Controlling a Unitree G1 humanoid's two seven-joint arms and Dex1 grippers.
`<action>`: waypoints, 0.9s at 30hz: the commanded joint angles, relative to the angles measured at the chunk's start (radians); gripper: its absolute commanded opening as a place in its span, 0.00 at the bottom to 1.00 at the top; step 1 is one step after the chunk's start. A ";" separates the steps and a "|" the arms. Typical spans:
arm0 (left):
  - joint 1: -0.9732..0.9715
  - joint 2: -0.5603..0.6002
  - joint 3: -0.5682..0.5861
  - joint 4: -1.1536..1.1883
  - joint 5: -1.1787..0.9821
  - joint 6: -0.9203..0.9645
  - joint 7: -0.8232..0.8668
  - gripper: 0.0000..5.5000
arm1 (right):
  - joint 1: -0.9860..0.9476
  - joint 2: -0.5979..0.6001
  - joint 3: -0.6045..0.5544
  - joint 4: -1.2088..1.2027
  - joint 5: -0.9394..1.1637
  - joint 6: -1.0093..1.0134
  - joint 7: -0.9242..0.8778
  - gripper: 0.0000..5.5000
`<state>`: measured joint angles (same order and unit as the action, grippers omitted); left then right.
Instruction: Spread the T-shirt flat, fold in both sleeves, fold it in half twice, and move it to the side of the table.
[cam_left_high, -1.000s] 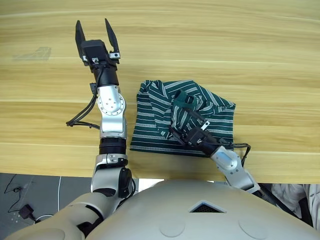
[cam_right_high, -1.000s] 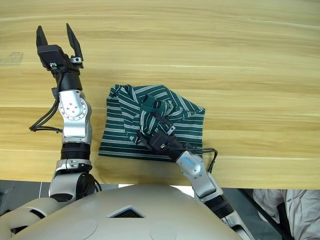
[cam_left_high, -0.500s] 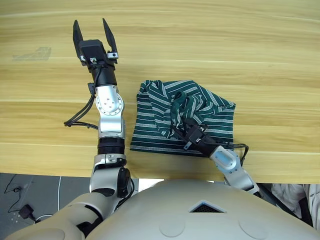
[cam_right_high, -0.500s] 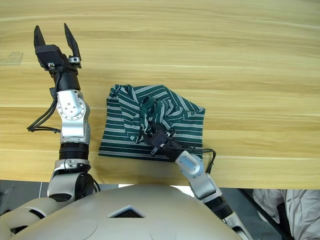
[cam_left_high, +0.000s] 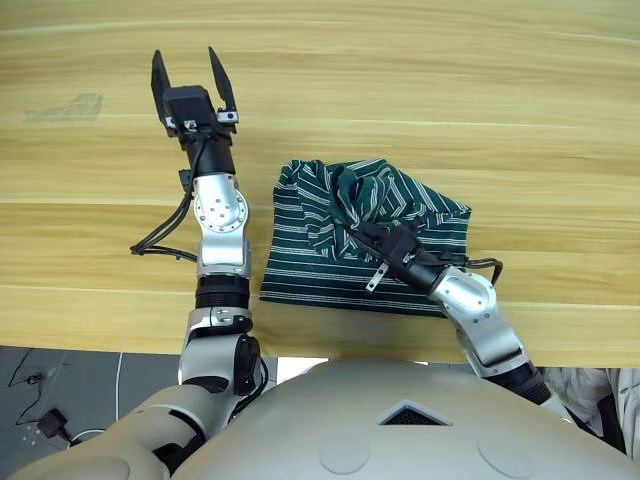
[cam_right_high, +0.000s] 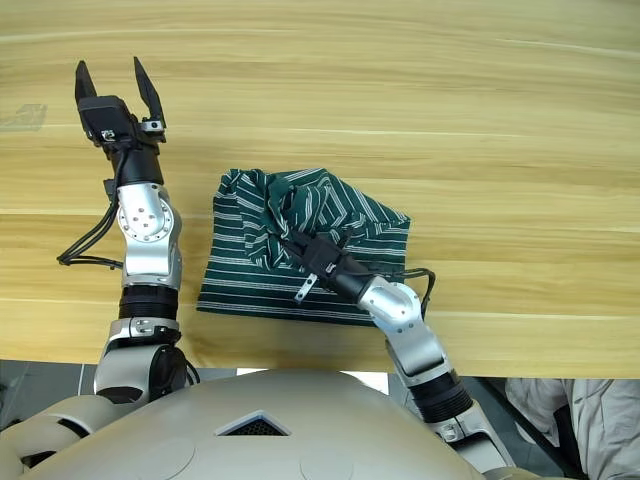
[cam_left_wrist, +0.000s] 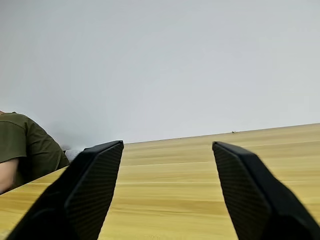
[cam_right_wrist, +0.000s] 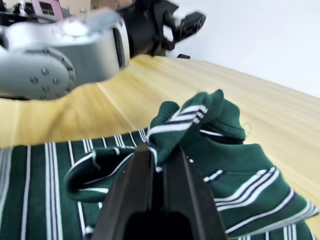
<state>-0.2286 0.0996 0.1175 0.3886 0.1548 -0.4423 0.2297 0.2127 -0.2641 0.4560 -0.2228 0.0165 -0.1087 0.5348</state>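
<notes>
The T-shirt (cam_left_high: 300, 262), dark green with white stripes, is seen in the head views as a folded, roughly square bundle lying on the wooden table (cam_left_high: 450, 90) near its front edge. The right gripper (cam_left_high: 352, 228) is laid over the middle of the garment, and a ridge of cloth is raised at its fingertips. How that cloth is held is made plain in the right wrist view. There the two dark fingers (cam_right_wrist: 135, 200) are pressed together with a striped fold pinched between their tips. The fold stands up from the flatter layers beneath and ahead of the gripper. Beyond the fold, the left arm (cam_right_wrist: 65, 55) is seen in that same view. The left gripper (cam_left_high: 187, 62) is placed over the table, well apart from the T-shirt, which lies behind it and to its right. In the left wrist view its fingers (cam_left_wrist: 95, 190) are spread wide, the table top is seen between them, and a pale wall (cam_left_wrist: 160, 65) is seen ahead.
</notes>
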 joint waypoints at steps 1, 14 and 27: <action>-0.005 -0.001 -0.035 0.004 0.001 0.019 -0.038 0.61 | -0.048 -0.015 -0.027 -0.037 0.048 0.032 0.041 0.00; 0.623 0.352 -0.275 -0.797 -0.257 0.198 -0.753 0.61 | -0.149 -0.042 -0.157 -0.164 0.153 0.114 0.055 0.00; 0.632 0.317 -0.310 -0.945 -0.090 0.228 -0.680 0.61 | -0.149 -0.026 -0.137 -0.143 0.113 0.101 0.024 0.00</action>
<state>0.4289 0.4245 -0.1781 -0.5555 0.0194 -0.2308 -0.4705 0.0727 -0.2943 0.3153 -0.3728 0.1412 -0.0038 0.5648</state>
